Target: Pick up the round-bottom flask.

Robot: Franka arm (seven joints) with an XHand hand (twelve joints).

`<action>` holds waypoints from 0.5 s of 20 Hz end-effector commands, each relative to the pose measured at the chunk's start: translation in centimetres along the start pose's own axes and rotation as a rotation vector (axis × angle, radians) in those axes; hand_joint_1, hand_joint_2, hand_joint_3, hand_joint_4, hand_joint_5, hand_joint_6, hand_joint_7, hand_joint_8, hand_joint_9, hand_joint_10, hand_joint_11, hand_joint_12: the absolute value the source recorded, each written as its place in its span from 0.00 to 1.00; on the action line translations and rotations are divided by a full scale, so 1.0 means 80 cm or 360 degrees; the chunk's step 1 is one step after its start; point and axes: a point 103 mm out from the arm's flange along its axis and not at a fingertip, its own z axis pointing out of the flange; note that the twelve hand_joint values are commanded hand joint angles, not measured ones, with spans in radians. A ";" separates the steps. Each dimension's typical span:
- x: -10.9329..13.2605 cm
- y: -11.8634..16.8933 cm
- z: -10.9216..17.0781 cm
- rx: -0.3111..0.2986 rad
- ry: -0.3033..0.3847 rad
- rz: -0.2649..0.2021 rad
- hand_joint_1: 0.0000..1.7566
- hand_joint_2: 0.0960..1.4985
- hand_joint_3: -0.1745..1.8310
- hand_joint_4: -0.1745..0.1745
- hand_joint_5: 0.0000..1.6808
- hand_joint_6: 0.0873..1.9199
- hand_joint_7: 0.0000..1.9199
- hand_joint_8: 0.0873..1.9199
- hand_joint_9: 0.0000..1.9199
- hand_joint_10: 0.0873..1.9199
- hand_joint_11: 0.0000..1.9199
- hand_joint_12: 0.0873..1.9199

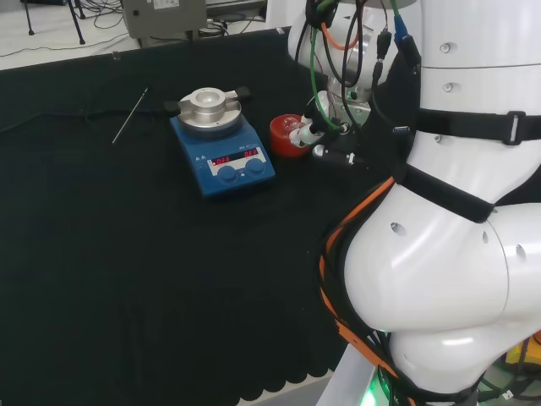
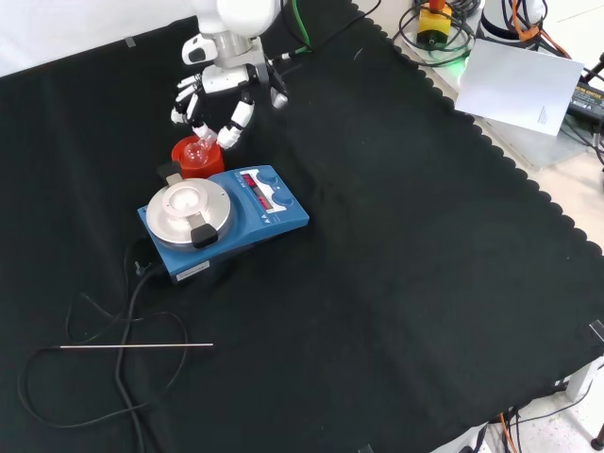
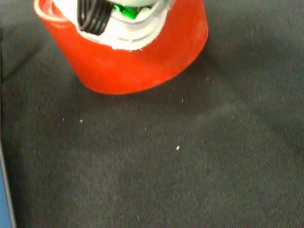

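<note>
Black cloth carries a red stand (image 2: 193,159) holding the flask (image 2: 197,147) beside the hotplate (image 2: 225,219); the hand (image 2: 219,87), fingers spread open around its neck, should close squarely, then lift straight up.

Black-clothed bench (image 2: 396,283) with blue hotplate (image 2: 226,219), red stand (image 2: 195,160), thin metal rod (image 2: 132,346), black cable (image 2: 104,377).

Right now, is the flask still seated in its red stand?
Seated: flask rests in the red stand behind the stirrer; hand is around its neck.
</note>
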 end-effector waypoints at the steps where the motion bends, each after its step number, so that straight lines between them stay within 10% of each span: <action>1: -0.002 -0.001 -0.010 -0.0033 0.0005 0.0000 0.60 0.55 0.29 1.00 0.64 0.46 0.20 0.32 0.30 0.31 0.09 0.68; 10: 0.004 -0.003 -0.030 -0.0056 0.0011 -0.0027 0.61 0.42 0.47 1.00 0.65 0.52 0.24 0.31 0.34 0.29 0.12 0.68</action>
